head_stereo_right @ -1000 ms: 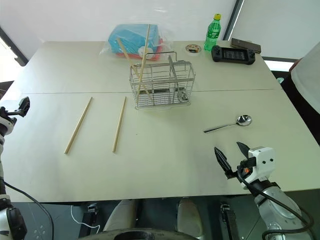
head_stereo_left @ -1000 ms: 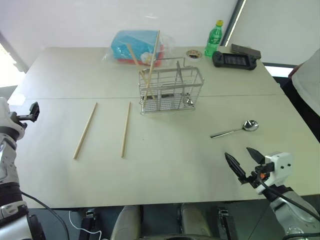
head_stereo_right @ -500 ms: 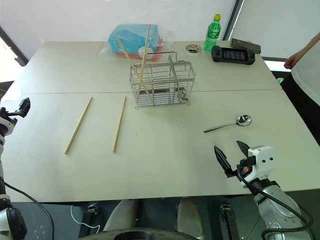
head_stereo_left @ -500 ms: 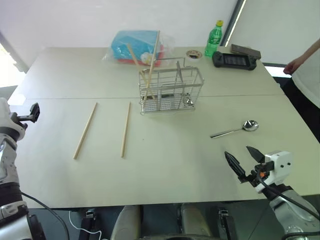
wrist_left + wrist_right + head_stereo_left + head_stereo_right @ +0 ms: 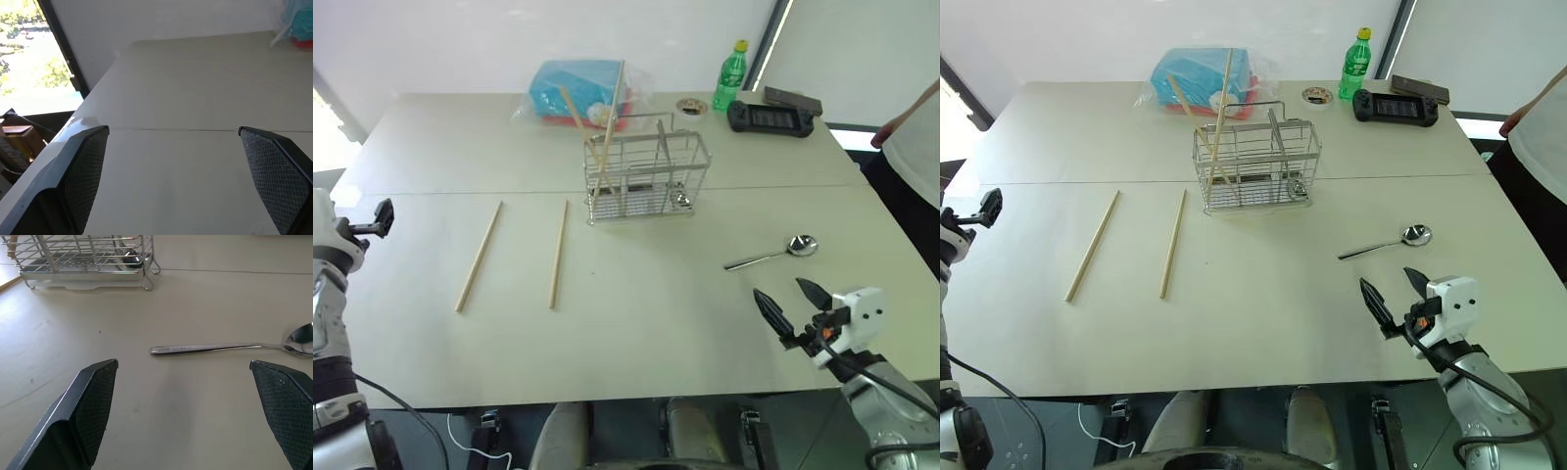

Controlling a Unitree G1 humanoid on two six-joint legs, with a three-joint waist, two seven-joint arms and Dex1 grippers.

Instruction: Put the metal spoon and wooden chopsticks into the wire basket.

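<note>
We logged the metal spoon [image 5: 1386,244] flat on the bench [image 5: 1263,294]; right claw [image 5: 1393,296] spread empty near it; left claw [image 5: 186,176] spread.

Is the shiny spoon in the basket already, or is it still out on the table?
Still out. The metal spoon lies flat on the table, apart from the wire basket and just ahead of the open right pincer.

A glossy metal spoon [image 5: 771,257] and pale matt wooden chopsticks [image 5: 479,257] lie on the smooth matt table [image 5: 656,313].
</note>
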